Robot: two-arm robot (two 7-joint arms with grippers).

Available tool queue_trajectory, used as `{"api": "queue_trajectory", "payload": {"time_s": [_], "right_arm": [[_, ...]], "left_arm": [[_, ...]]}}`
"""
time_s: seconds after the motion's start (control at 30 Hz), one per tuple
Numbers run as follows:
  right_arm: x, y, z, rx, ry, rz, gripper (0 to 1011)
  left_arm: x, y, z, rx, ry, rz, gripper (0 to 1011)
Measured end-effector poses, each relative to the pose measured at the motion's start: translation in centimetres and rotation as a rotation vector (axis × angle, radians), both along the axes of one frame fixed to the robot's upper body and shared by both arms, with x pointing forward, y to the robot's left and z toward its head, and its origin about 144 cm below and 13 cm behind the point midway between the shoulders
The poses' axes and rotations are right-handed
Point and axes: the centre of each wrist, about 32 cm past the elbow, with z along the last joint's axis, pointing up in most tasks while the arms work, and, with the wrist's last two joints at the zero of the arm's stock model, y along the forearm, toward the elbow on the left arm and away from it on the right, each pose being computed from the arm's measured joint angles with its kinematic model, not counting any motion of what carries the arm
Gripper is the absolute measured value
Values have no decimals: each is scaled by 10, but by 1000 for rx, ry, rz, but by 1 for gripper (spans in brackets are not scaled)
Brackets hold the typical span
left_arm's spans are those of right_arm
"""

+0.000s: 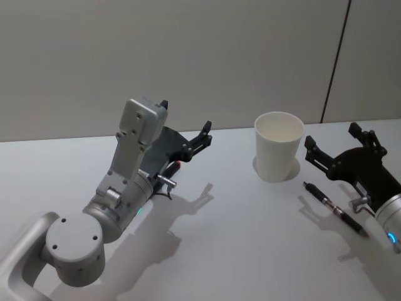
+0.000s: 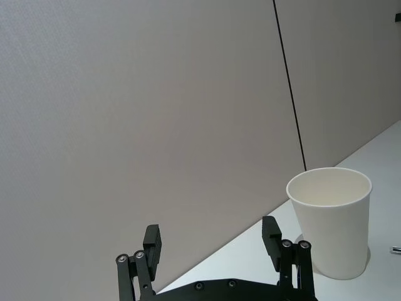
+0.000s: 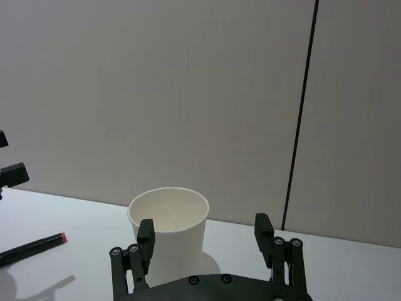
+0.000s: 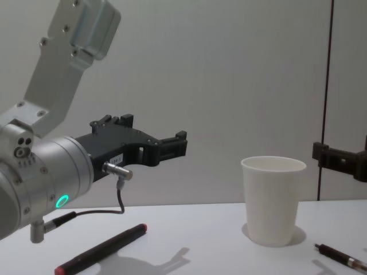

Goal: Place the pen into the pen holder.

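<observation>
- Pen holder [image 1: 279,147]: white paper cup, upright on the bench [image 1: 238,251].
- Left gripper [image 2: 212,241]: held off the bench, well to the holder's left. Forearm raised, wrist about level, pointing at the back wall, left of the holder. Jaws spread, empty.
- Right gripper [image 3: 204,233]: near the holder on its right, also off the bench and aimed at it. Jaws spread, empty.
- Black pen [image 1: 335,210]: flat on the bench, right of the holder and nearer the robot.
- Red-tipped pen [image 4: 103,249]: flat on the bench, left of the holder, below the left gripper.
</observation>
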Motion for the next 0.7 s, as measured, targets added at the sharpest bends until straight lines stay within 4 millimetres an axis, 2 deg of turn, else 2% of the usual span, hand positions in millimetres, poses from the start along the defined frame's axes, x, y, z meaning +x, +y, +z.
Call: {"api": "queue_trajectory", "payload": {"time_s": [0.7], "right_arm": [[0,0,0,0,0,0,1003]], "left_arm": [[0,0,0,0,0,0,1001]]}}
